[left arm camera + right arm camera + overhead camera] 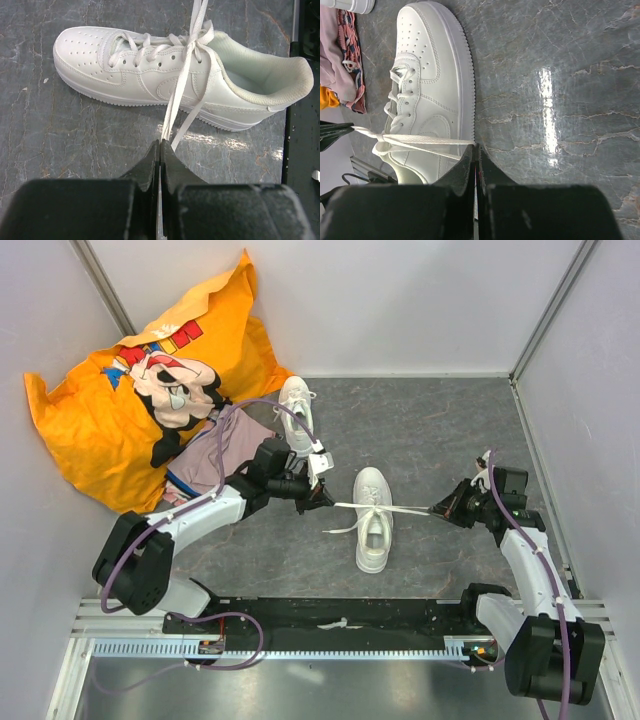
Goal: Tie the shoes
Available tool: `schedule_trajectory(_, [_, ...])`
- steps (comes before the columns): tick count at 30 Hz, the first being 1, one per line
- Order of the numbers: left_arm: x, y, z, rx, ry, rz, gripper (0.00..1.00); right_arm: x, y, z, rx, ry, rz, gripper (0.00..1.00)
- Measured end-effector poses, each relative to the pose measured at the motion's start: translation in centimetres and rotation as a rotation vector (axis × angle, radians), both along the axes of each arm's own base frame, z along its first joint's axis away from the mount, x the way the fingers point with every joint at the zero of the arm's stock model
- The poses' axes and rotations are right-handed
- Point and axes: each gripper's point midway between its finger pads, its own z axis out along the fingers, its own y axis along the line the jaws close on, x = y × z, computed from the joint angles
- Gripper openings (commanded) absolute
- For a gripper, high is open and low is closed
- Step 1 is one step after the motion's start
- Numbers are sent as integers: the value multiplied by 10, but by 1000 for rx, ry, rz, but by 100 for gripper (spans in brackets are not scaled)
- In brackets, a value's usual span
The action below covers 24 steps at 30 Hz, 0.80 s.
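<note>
Centre of the overhead view: one white sneaker (372, 530) lies on the grey marbled table (440, 430), toe toward the top of the frame and heel toward the bottom. Its laces (405, 509) run out from the crossing over the tongue in a taut horizontal line to both sides.

The left gripper (325, 499) is just left of the shoe. Its jaws are pressed fully together, and the left wrist view shows a doubled strand pinched between them. The right gripper (440, 510) is well to the shoe's right, jaws likewise clamped tight on the opposite doubled strand. One loose lace end trails toward the lower left.

The second sneaker (297, 410) sits upper left of centre, beyond the left arm. It is beside a pinkish garment (215, 455) that lies against an orange cushion (100, 420) with a cartoon print in the upper-left corner.
</note>
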Motion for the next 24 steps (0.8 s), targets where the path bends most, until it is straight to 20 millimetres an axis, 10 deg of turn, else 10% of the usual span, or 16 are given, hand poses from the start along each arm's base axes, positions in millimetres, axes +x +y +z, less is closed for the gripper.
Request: schedule_trajectory(24, [2,-10,14,-23,14,-53,2,-9,20,14,75,-62,147,0])
